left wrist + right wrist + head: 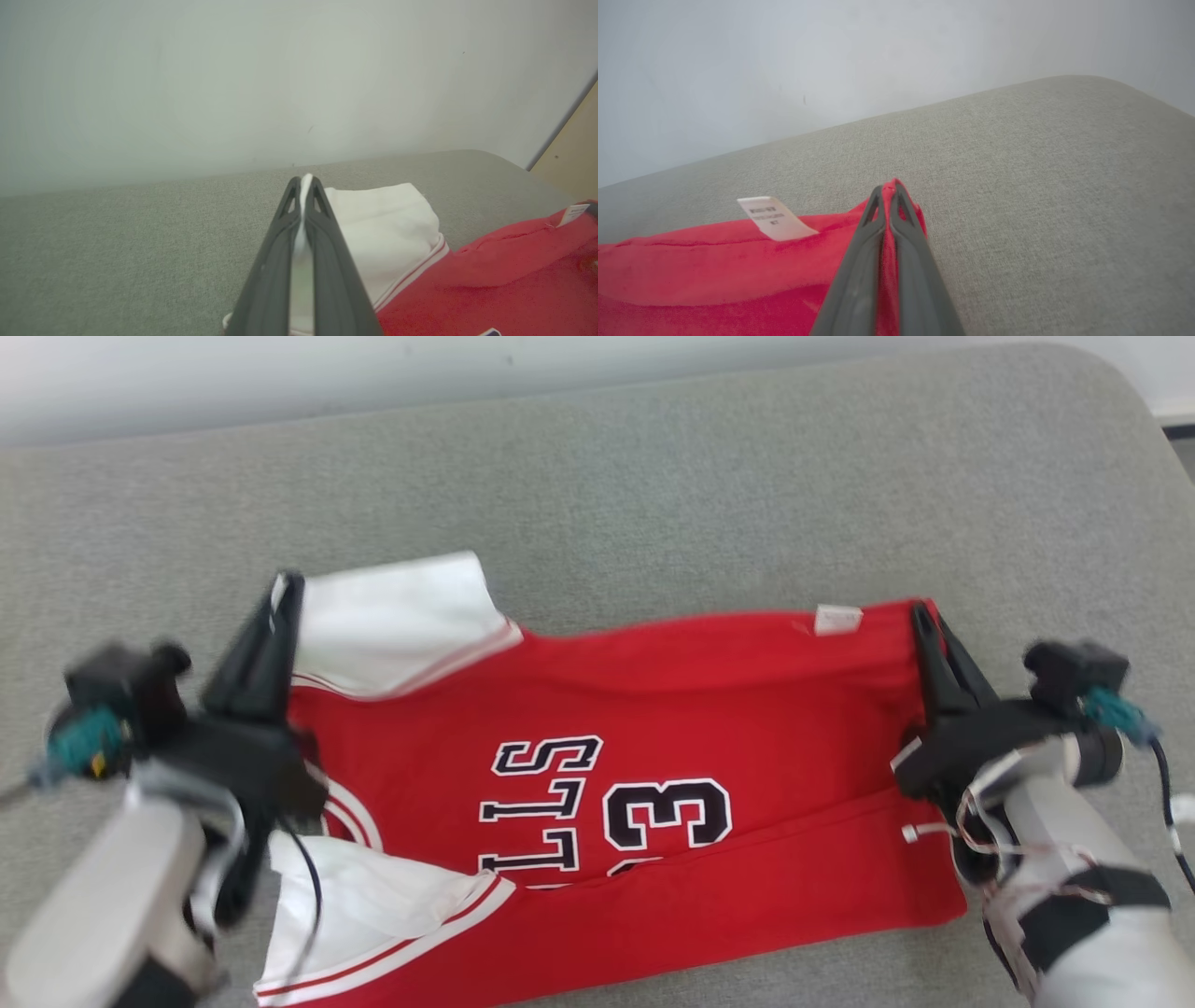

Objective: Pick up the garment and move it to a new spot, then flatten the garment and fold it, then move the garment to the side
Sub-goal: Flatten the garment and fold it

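The garment [653, 728] is a red jersey with white sleeves and black-and-white lettering, spread sideways on a grey cushion [653, 476]. My left gripper [285, 583] is shut on the far white sleeve [401, 616]; white cloth shows pinched between its fingers [322, 219] in the left wrist view, where the left gripper [306, 179] points at the far wall. My right gripper [924, 611] is shut on the jersey's far red corner, and in the right wrist view the right gripper [889, 186] has red cloth [714, 270] squeezed between its fingers. A white label [773, 217] lies just left of that grip.
The grey cushion [1041, 186] runs far beyond the jersey to a pale wall [373, 373]. Its rounded right corner [1120, 401] drops away. A pale wooden panel [570, 149] stands at the right in the left wrist view.
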Robot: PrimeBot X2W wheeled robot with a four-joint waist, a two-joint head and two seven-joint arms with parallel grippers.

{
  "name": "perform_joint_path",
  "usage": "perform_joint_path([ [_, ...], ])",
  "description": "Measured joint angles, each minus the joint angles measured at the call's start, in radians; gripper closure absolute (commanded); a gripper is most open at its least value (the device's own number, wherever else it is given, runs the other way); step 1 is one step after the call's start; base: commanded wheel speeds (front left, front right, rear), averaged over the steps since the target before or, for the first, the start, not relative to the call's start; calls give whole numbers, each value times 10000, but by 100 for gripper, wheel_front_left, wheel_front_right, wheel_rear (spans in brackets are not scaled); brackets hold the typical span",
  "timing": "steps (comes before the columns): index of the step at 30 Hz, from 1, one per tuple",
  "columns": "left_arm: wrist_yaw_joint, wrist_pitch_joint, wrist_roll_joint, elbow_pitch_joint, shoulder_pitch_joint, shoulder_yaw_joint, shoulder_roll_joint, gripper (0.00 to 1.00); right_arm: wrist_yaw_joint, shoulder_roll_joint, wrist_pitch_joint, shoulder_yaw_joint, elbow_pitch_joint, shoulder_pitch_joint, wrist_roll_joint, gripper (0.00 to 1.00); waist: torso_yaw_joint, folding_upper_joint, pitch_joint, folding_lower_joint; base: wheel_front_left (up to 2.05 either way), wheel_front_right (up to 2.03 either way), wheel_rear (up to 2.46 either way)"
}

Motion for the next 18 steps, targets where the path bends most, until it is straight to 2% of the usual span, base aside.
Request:
perform_joint_path([
  [6, 416, 0, 334, -1662, 2230, 740, -291, 100, 0, -61, -21, -445, -1026, 1381, 556, 100, 184, 0, -245, -1, 0, 0, 0],
  [18, 330, 0, 861, -2263, 4972, 1946, -1601, 100, 0, -82, -23, -1112, -2004, 3255, 930, 100, 424, -1, -569, 1, 0, 0, 0],
])
